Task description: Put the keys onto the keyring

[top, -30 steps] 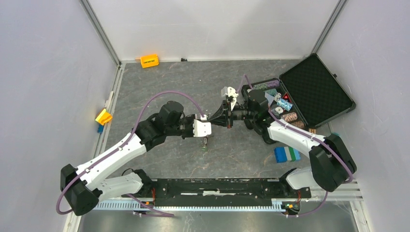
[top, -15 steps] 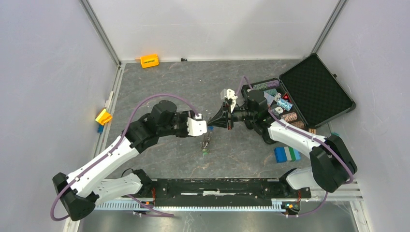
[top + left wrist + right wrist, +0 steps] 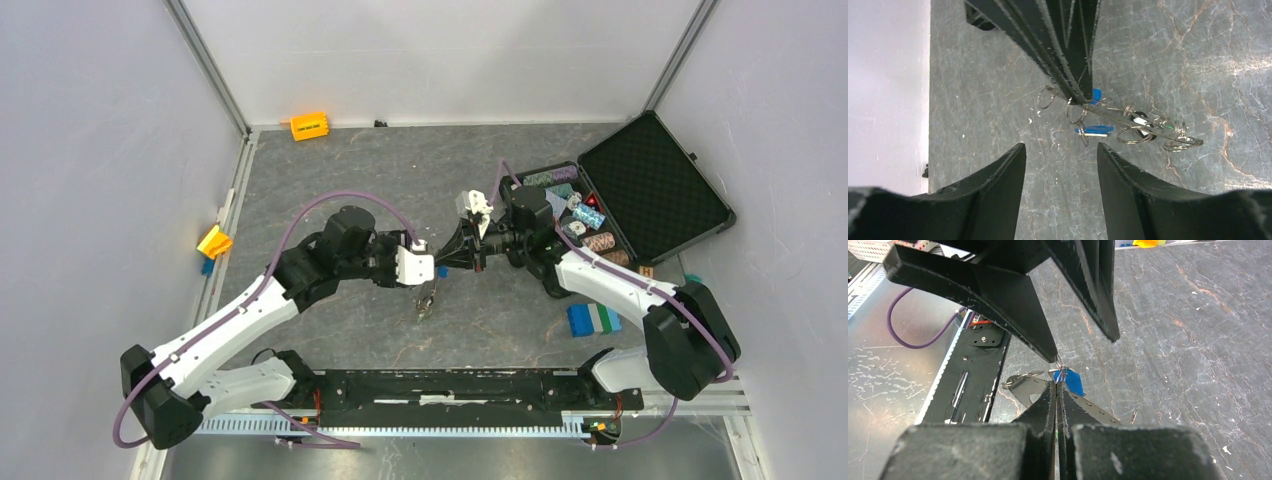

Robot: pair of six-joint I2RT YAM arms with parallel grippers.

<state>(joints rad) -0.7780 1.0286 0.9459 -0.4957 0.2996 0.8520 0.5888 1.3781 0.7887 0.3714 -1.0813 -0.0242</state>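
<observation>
Now the right gripper (image 3: 1056, 384) has its jaws pressed together on the edge of the keyring (image 3: 1128, 122), holding it up over the middle of the table (image 3: 330, 170). From the left wrist the keyring shows edge-on, a thin silvery strip running away from those pinched tips. The keys (image 3: 1094, 130) hang off it on small wire loops, with blue tags nearest the tips and a dark tag and a green one further along.

The left gripper (image 3: 1060, 147) faces the right one tip to tip. Its jaws stand apart and hold nothing, and one tip sits very close to a wire loop; contact cannot be told.

Further out, an open black case (image 3: 655, 185) lies at the right, with striped chips (image 3: 585, 215) in its tray. A blue, green and white block (image 3: 593, 318) lies near the right arm. An orange block (image 3: 310, 126) sits at the far edge and a yellow block (image 3: 213, 241) at the left edge.
</observation>
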